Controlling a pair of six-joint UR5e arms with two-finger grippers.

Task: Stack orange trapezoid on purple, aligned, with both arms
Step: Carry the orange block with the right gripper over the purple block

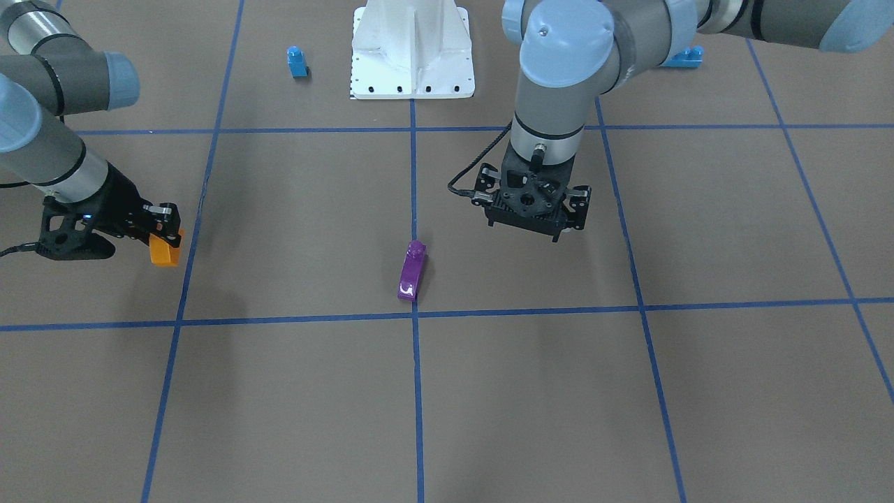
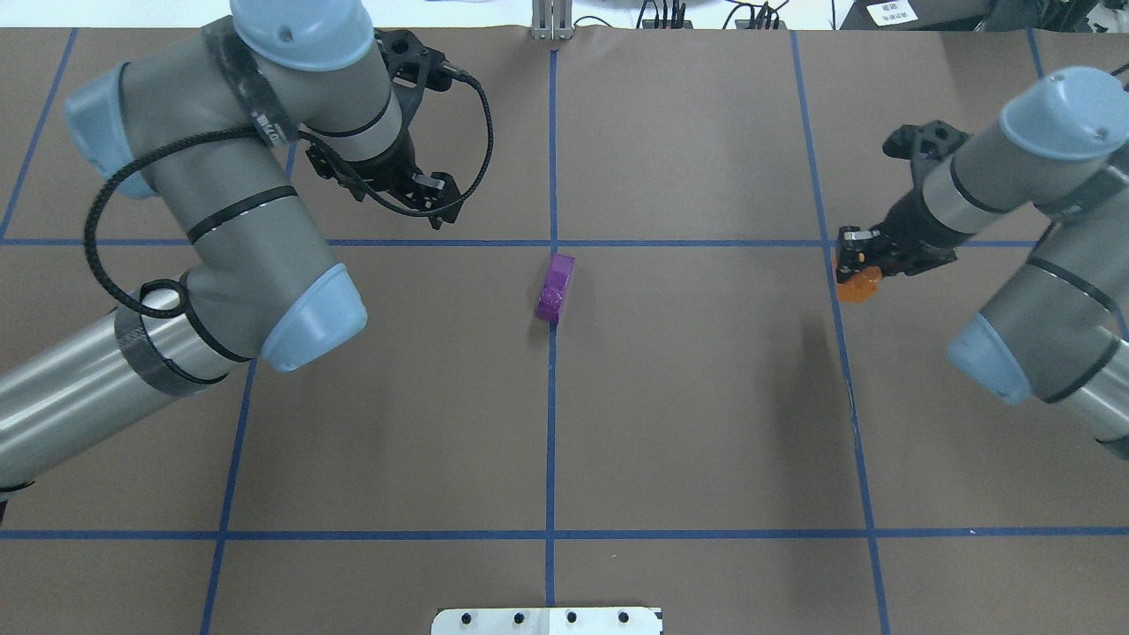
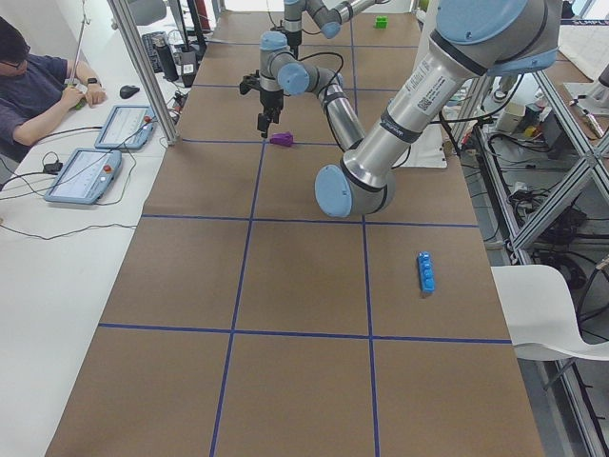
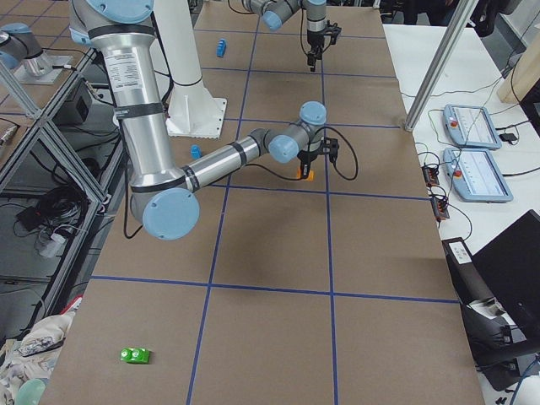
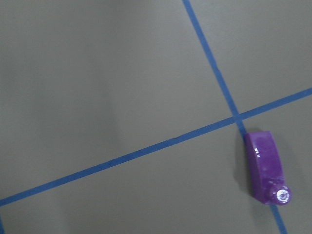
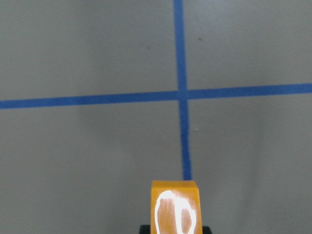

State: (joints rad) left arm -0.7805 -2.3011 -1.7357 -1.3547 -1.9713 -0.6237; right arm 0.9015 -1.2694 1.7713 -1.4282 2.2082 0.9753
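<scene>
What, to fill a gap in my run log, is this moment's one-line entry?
right end effector: shut on glossy orange plastic trapezoid brick | left end effector: open, empty | dark-purple sloped plastic brick: free on table | stack: not done

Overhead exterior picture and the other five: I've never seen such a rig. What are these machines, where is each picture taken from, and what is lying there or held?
These are a robot's left arm and right arm at a brown table. One picture looks down from behind the robot, one from the front, two from the table's ends, two from cameras on the wrists. The right gripper holds the orange trapezoid. The left gripper hangs open and empty near the purple brick, which lies on the table. A small blue brick, a long blue brick and a green brick lie farther off.
</scene>
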